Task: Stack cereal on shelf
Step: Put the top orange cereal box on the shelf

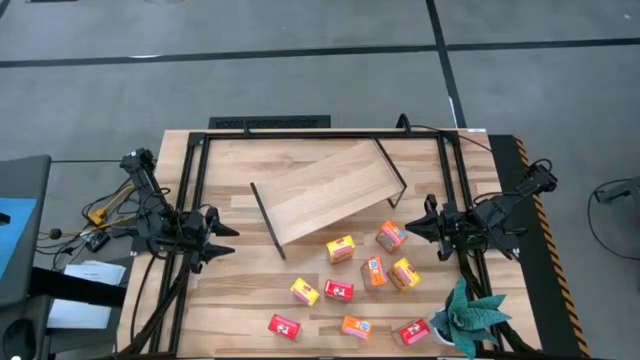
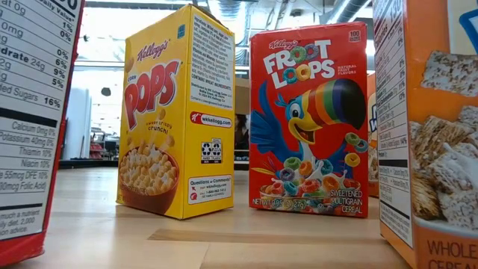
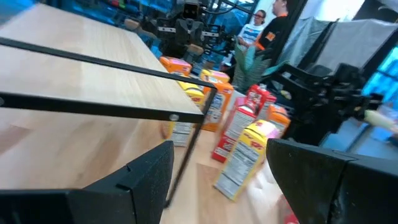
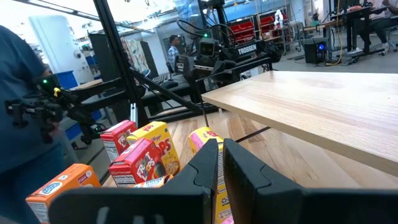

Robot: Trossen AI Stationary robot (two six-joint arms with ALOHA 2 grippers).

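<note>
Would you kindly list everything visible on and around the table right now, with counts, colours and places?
Cereal boxes: nine, orange, yellow and red; loose on the table in front of the shelf.
Shelf: one, light wood with black rod ends; set askew mid-table, nothing on it.
Table: one, wooden with black rails.
Plant: one, teal-green; table's front right corner.
People: at least two, in the room beyond the table.
Left gripper: open, empty, at the table's left edge.
Right gripper: shut, empty, at the right, near the boxes.

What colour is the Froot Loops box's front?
Red, with a rainbow-beaked toucan; the Froot Loops box shows best in the low view.
</note>
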